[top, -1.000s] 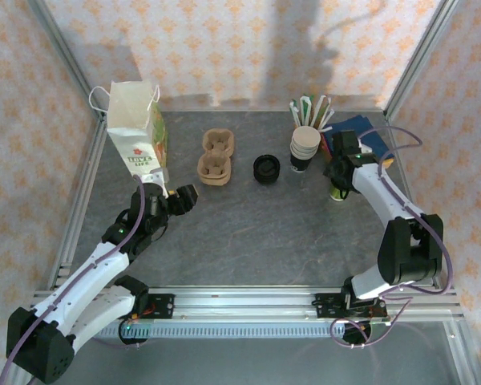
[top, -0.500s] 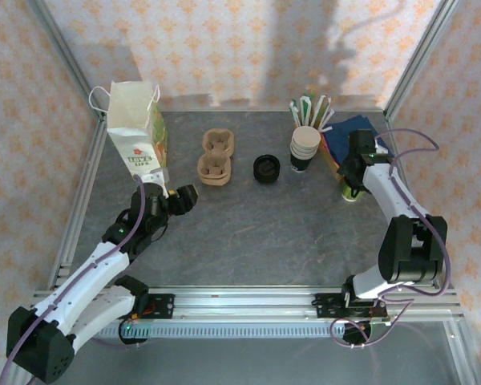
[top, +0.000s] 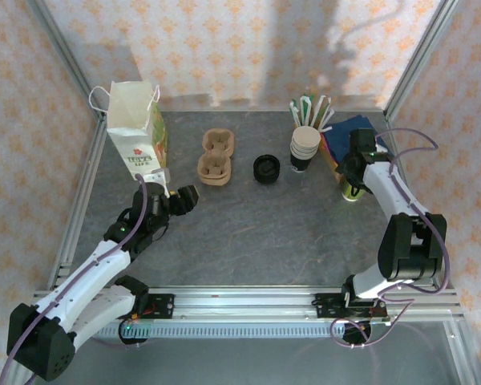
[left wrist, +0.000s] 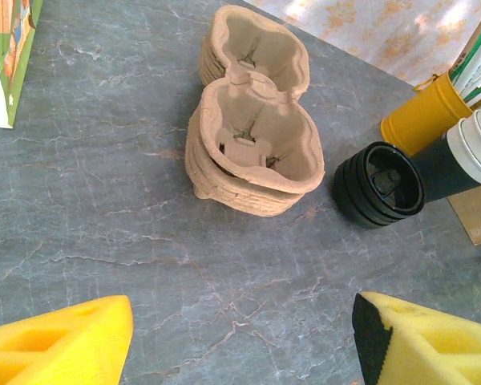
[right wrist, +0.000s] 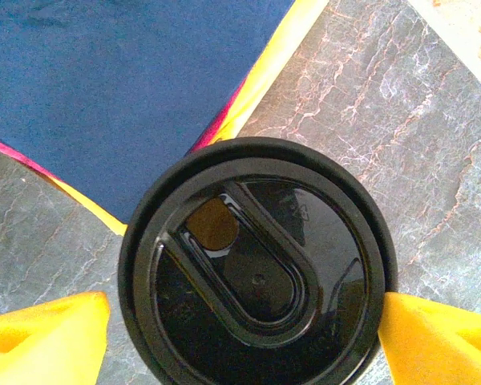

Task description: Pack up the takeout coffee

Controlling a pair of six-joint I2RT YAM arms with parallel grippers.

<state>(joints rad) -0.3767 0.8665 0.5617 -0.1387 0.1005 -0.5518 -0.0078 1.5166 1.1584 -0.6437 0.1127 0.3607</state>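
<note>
Paper bag (top: 136,136) far left, upright. Left gripper (left wrist: 240,337) open, empty, near bag; unchanged. Right gripper (right wrist: 242,337) shifted rightward over last second; now straddles takeout coffee (right wrist: 256,265), pads flanking lid, jaws spread, not clamped. Judgement: coffee just released. Coffee at table right, beside blue sheet (right wrist: 128,88). Upright, long axis vertical, lid up.

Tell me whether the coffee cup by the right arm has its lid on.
On. The black lid sits flat and level on top, seen from straight above, hiding the mouth beneath it.
</note>
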